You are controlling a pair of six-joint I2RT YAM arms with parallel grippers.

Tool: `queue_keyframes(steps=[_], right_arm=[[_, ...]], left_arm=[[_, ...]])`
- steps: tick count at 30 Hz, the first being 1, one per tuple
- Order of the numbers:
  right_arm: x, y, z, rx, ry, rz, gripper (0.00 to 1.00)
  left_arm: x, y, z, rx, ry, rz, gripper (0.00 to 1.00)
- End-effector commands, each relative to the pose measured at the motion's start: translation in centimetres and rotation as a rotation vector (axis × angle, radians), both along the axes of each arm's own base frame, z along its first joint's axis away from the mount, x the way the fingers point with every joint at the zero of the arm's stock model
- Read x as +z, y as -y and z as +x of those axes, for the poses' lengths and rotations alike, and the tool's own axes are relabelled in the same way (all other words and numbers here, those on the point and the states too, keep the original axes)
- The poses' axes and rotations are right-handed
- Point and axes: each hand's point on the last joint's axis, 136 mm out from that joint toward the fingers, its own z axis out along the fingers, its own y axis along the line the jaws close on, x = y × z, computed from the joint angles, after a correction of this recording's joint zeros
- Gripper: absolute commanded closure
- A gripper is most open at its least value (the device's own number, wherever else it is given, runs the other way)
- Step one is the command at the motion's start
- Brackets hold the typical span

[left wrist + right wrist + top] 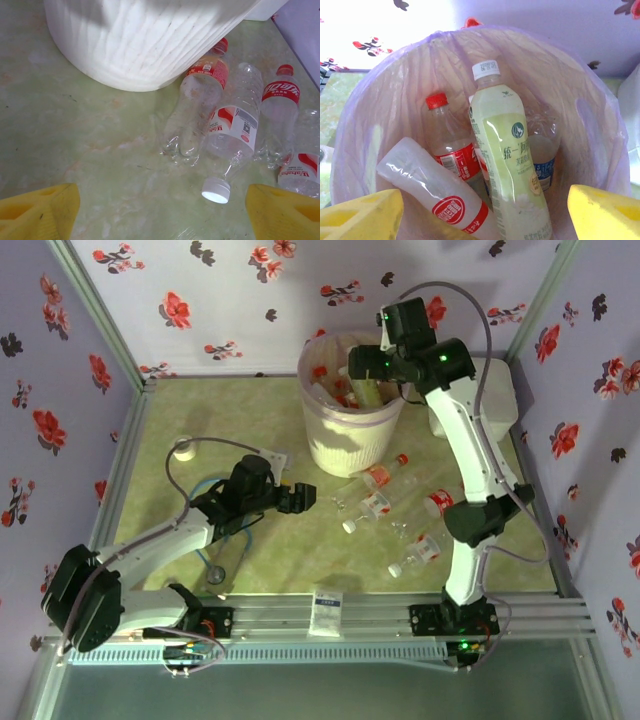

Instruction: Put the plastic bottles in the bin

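The bin (pixel 352 440) stands at the back of the green table, its bag liner (pixel 385 95) folded over the rim. My right gripper (pixel 365 365) hovers over its mouth, open (pixel 480 215), with nothing gripped. Inside lie a pale green bottle (pixel 507 155), a red-capped bottle (pixel 450 140), a white bottle with a round red mark (pixel 435 195) and a blue-labelled one (pixel 545 155). Several plastic bottles (pixel 385 473) (pixel 368 508) (pixel 437 503) (pixel 418 552) lie on the table right of centre. My left gripper (pixel 300 497) is open (pixel 162 210), low over the table, facing a white-capped bottle (pixel 232 135) and a red-capped one (pixel 197 105) beside the bin wall (pixel 145 40).
A white lidded box (pixel 495 390) sits right of the bin. A blue-and-white packet (pixel 326 608) lies on the near rail. A small white round object (pixel 183 448) and loose cables lie at the left. Flowered walls close the table on three sides.
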Motion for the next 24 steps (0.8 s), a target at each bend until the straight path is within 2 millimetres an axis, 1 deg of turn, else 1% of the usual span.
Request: queue_keyframes(steps=[1, 2, 4, 5, 8, 11, 15, 17, 18, 19, 21, 22, 23, 24], right_arm=[[-1.4, -1.0, 1.6, 0.022, -0.003, 0.006, 0.23], [-1.9, -1.3, 2.1, 0.027, -0.006, 0.002, 0.27], [-2.9, -1.6, 3.3, 0.028, -0.010, -0.019, 0.39], [-3.5, -1.8, 3.9, 0.029, -0.017, -0.028, 0.44], [-5.3, -2.4, 5.2, 0.031, -0.046, -0.042, 0.55], [-7.6, -3.0, 6.0, 0.039, -0.089, -0.052, 0.59], [-11.2, -3.8, 6.1, 0.047, -0.167, -0.058, 0.61], [-12.5, -4.4, 6.1, 0.054, -0.181, -0.062, 0.61], [-12.8, -4.5, 6.0, 0.056, -0.186, -0.063, 0.62], [-12.9, -4.7, 6.0, 0.058, -0.189, -0.062, 0.62], [-11.9, -4.8, 5.9, 0.059, -0.167, -0.052, 0.62], [-11.0, -4.7, 5.8, 0.058, -0.148, -0.043, 0.62], [-9.7, -4.6, 5.6, 0.057, -0.121, -0.030, 0.61], [-8.5, -4.4, 5.5, 0.053, -0.095, -0.020, 0.59]], left_arm=[[0.6, 0.6, 0.6, -0.015, 0.008, -0.015, 0.14], [0.5, 0.7, 0.6, -0.016, 0.006, -0.018, 0.14], [0.6, 0.6, 0.5, -0.015, 0.004, -0.023, 0.14], [0.6, 0.6, 0.4, -0.015, 0.004, -0.023, 0.14], [0.4, 0.2, 0.1, -0.009, 0.001, -0.020, 0.14], [0.3, -0.2, -0.1, 0.000, 0.000, -0.016, 0.14], [0.3, -0.2, 0.0, 0.004, 0.001, -0.016, 0.14], [0.2, -0.1, 0.1, 0.003, 0.000, -0.016, 0.14], [0.2, 0.0, 0.2, 0.001, 0.001, -0.014, 0.14], [0.3, 0.1, 0.2, -0.001, 0.001, -0.015, 0.14], [0.3, 0.1, 0.2, -0.006, 0.001, -0.013, 0.14], [0.3, 0.2, 0.2, -0.011, 0.004, -0.012, 0.13], [0.4, 0.2, 0.1, -0.015, 0.007, -0.012, 0.13], [0.3, 0.1, 0.1, -0.017, 0.009, -0.011, 0.13]])
